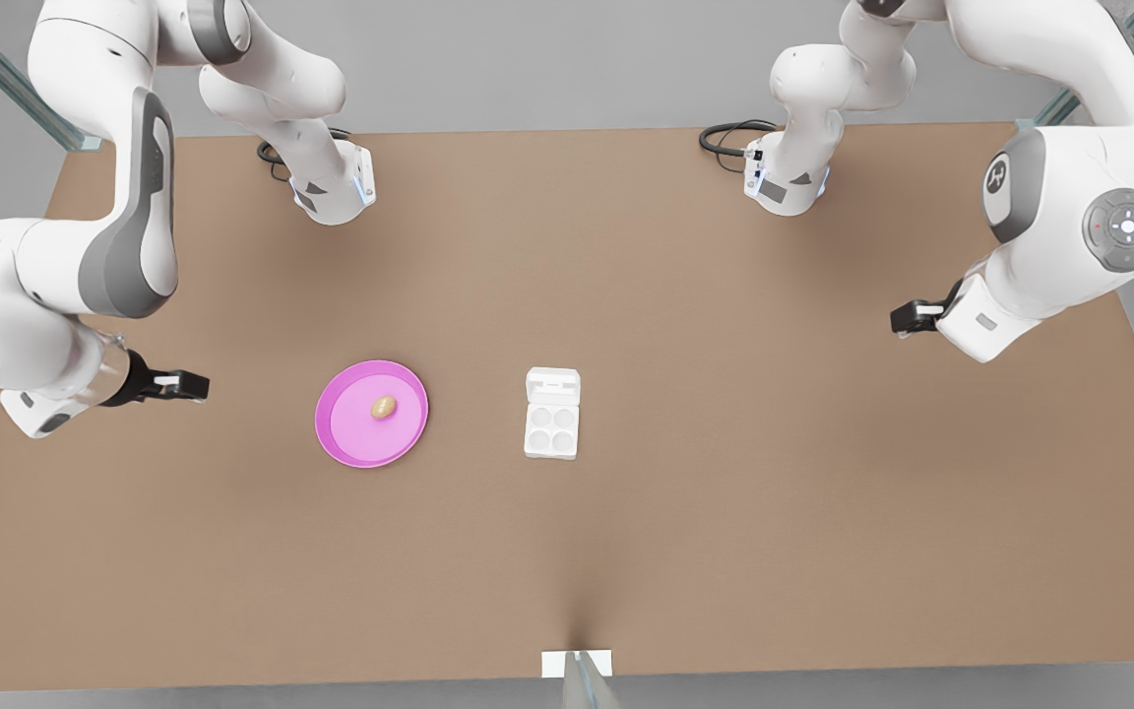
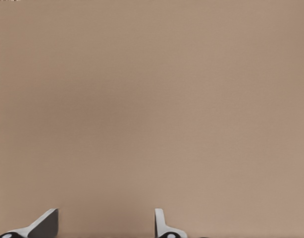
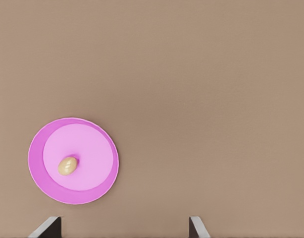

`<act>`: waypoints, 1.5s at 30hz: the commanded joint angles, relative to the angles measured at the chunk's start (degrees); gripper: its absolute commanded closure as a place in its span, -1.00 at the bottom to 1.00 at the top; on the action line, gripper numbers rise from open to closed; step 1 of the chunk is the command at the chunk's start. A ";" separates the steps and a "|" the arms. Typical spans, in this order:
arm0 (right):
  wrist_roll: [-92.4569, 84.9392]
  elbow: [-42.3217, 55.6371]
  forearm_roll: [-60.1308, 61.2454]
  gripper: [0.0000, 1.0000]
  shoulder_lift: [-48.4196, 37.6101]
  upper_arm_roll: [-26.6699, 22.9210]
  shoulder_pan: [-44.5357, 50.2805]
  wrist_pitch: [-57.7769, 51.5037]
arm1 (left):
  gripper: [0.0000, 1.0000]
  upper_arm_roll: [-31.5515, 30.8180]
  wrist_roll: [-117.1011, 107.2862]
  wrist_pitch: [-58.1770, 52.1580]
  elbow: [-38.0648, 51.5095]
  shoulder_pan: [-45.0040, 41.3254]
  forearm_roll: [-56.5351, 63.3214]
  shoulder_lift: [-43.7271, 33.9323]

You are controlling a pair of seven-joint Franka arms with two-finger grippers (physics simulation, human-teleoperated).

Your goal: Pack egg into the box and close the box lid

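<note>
The tan egg lies on a round pink plate left of centre in the front view. To its right stands the white box, all of its cups empty. The box lid is folded back flat on the far side. My right gripper hovers open at the front view's left, a short way from the plate. My left gripper waits open at the front view's right, over bare table well away from the box.
The brown table has wide bare room around the plate and box. Both arm bases with black cables stand at the back edge. A small white tab sits at the front edge.
</note>
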 commanded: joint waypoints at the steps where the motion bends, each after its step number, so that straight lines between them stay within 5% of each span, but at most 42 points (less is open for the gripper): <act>1: 3.12 -0.09 -0.01 -1.00 -0.02 -0.02 -0.03 -0.11 | -1.00 0.00 -0.09 -0.02 0.00 -0.01 0.29 0.00; 4: 19.38 -9.66 0.16 -1.00 -0.46 -0.02 -1.26 8.15 | -1.00 0.00 0.00 -0.02 0.00 -0.10 0.29 0.00; 8: 27.65 -34.97 0.16 -1.00 -5.21 0.33 1.02 35.12 | -1.00 -0.09 -0.09 0.07 -0.35 -0.19 0.29 0.00; 10: 29.23 -39.72 0.16 -1.00 -4.07 0.68 2.78 41.46 | -1.00 -0.09 -0.09 0.07 -0.35 -0.19 0.29 0.00; 24: 39.07 -40.52 6.75 -1.00 5.25 6.40 8.58 50.43 | -1.00 -0.09 -0.09 0.07 -0.35 -0.27 0.38 0.17; 45: 56.39 -41.48 6.84 -1.00 8.07 6.66 11.40 54.47 | -1.00 -0.09 -0.09 0.51 -1.67 -0.36 0.38 -0.18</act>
